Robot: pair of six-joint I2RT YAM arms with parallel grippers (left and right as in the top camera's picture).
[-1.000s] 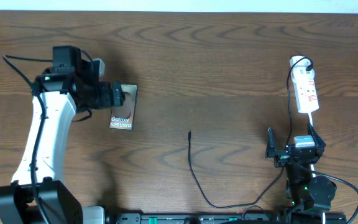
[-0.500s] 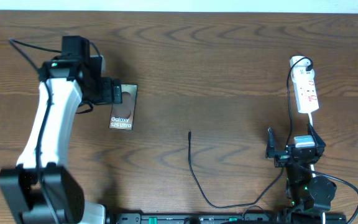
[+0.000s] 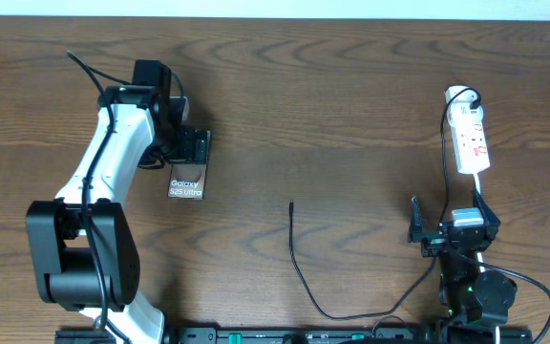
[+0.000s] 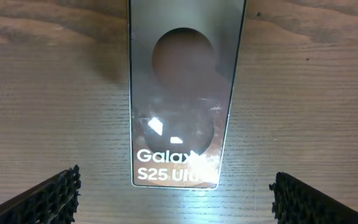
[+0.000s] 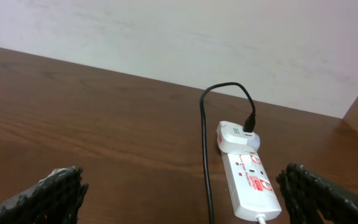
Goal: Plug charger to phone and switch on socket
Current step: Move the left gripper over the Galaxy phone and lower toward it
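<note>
Phone one, charger one, socket one, left hand and right hand both spread wide

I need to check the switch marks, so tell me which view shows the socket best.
The right wrist view: the socket lies close and unobstructed, with its red marks visible. The overhead view shows it whole but small and far off. The left wrist view shows the phone, not the socket.

Dark brown wood-grain table, plain white wall behind
</note>
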